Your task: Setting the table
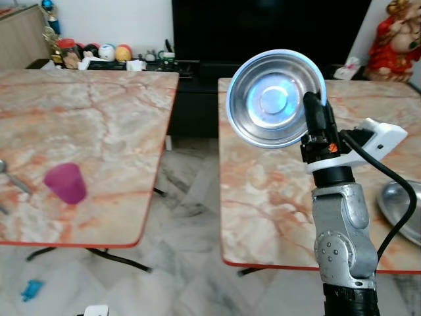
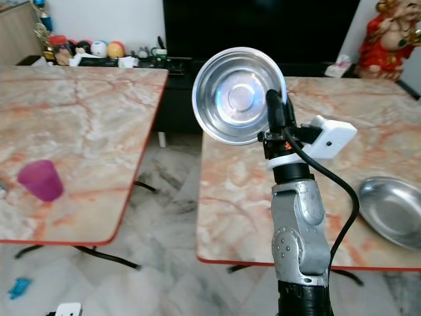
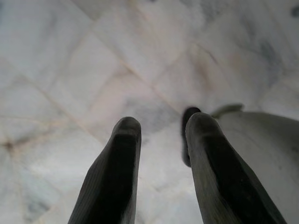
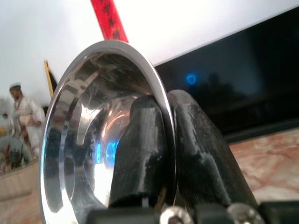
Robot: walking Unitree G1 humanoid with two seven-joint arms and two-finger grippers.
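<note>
Right tool is raised in front of the head camera, clenched on the rim of a steel bowl — one finger inside, one outside, clear in the right wrist view. The bowl is held on edge, its open side facing the camera, in the air over the near-left part of the right bench, not touching it. A white camera block with a black cable sits on the right wrist, above the silver forearm.

A steel plate lies flat near the front right edge of the right bench, well apart from the bowl.

On the left bench a pink plastic cup stands upright near the front edge, left of middle. A spoon-like metal item lies at that bench's left edge, partly cut off — cannot tell exactly what it is.

Left tool hangs over the marble floor, its fingers parted, released, gripping nothing.

Behind the benches: a dark TV screen, a low shelf with small toys, and a red figurine at the far right. A small blue object lies on the floor under the left bench's front edge.
</note>
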